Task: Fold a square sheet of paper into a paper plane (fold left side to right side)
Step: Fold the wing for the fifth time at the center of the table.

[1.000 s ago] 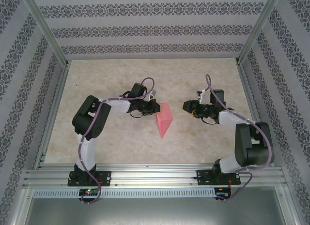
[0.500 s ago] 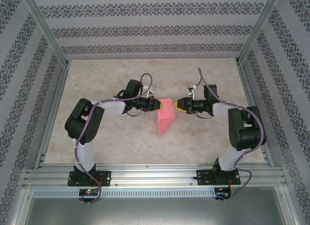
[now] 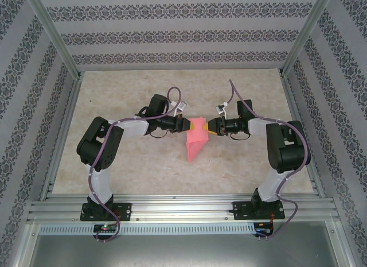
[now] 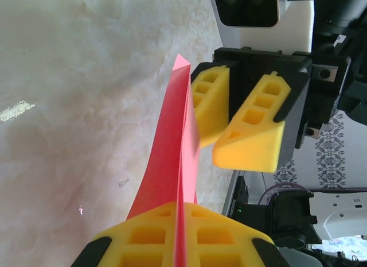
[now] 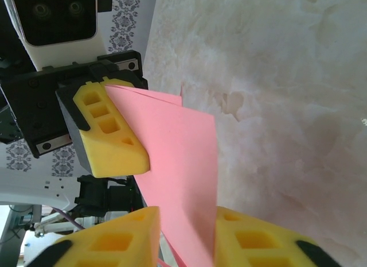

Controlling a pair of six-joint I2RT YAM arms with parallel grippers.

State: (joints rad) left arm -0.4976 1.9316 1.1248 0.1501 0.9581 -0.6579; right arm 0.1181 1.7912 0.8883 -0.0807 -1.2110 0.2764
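Now that the right gripper (image 3: 210, 127) has moved in from well apart, jaws half-narrowed astride the folded pink paper's (image 3: 195, 142) right edge without yet pinching, the paper stands over the table (image 3: 114, 100) clamped in the left gripper (image 3: 188, 124), seemingly ready for a two-handed fold.

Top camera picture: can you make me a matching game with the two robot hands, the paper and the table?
Things:
1. left hand
2. right hand
3. paper
4. table

Matches:
A. pale, stone-patterned
B. pink
C. shut on the paper
D. fingers apart, with the paper's edge between them

Pairs: 1-C, 2-D, 3-B, 4-A
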